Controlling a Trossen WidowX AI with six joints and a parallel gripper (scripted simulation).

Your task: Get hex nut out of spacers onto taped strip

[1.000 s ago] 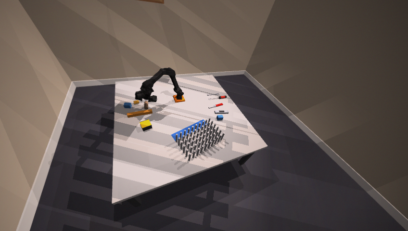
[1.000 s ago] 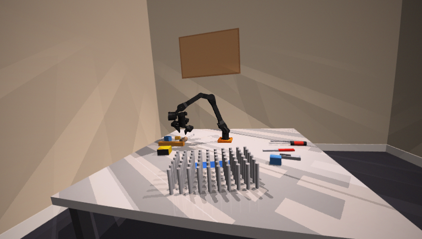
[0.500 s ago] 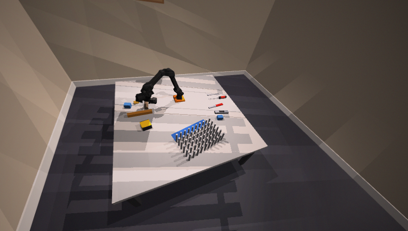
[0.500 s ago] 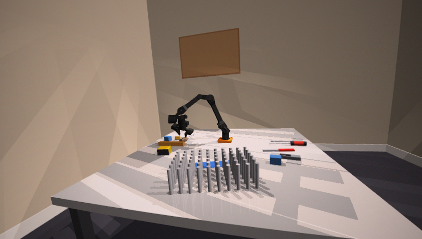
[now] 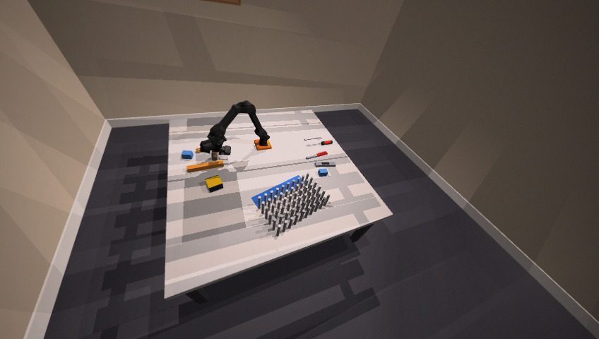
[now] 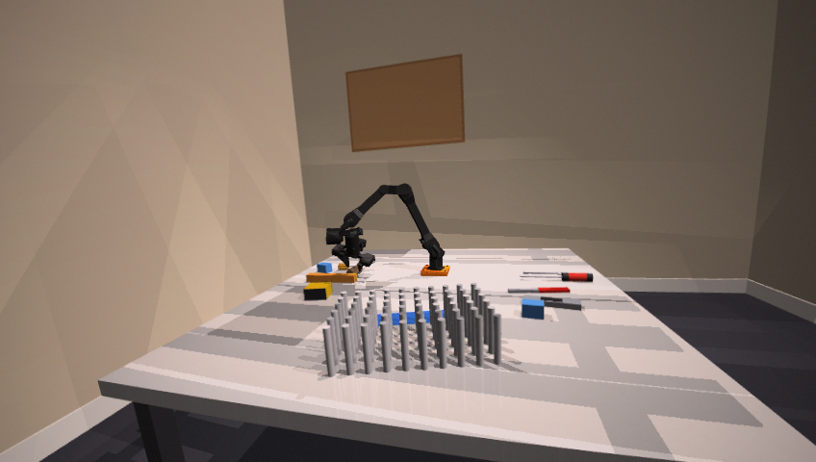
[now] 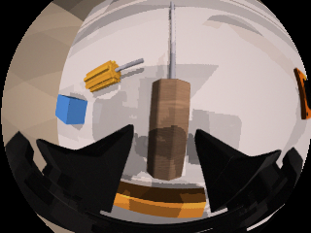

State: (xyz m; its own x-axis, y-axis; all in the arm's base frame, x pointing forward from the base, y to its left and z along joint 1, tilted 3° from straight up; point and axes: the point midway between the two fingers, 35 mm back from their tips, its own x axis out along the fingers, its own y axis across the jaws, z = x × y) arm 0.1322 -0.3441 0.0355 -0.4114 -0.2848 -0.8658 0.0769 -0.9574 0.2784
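Observation:
A tool with a brown wooden handle [image 5: 215, 156] [image 7: 168, 104] and a thin metal shaft [image 7: 172, 53] lies at the left of the table. My gripper [image 5: 215, 152] [image 6: 353, 266] [image 7: 165, 131] is open, low over that handle. Its fingertips stand on either side, with a gap showing at both sides in the wrist view. The grey metal spacers [image 5: 277, 230] [image 6: 404, 346] stand upright in rows. The blue taped strip [image 5: 255, 200] [image 6: 409, 318] lies along the field's robot-facing side. The hex nut cannot be made out among the spacers.
An orange bar [image 5: 204, 166] [image 7: 160, 204] lies by the handle's end. A yellow-handled tool [image 7: 103, 77] and a blue block [image 5: 186, 154] [image 7: 71, 110] are nearby. A yellow-black block [image 5: 213, 183] is nearer the field. Red-handled tools [image 5: 326, 142] [image 6: 554, 289] and another blue block [image 6: 532, 309] lie right.

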